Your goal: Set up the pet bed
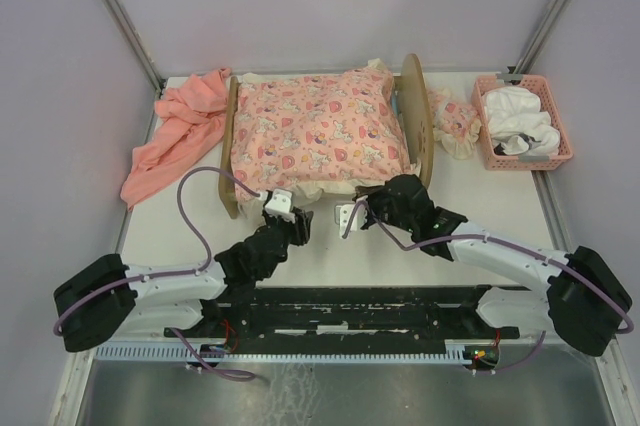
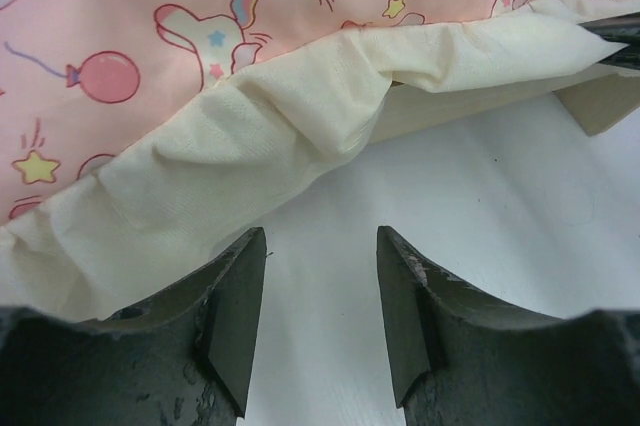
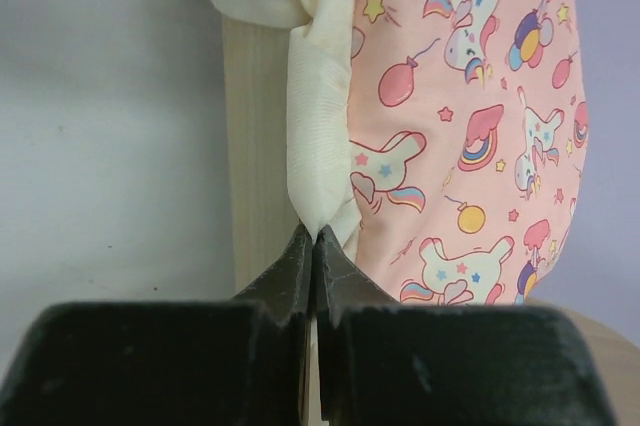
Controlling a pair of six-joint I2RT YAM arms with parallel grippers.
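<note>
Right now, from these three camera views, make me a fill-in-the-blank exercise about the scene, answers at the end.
The right gripper is ___ on the cream border of the pink unicorn-print cushion lying on the light-wood pet bed.
The left gripper stands ___, holding nothing.
The salmon-pink cloth lies to the bed's ___ in the top view.
The pink plastic basket holds ___ and black fabric.
Missing words: shut; open; left; white.
</note>
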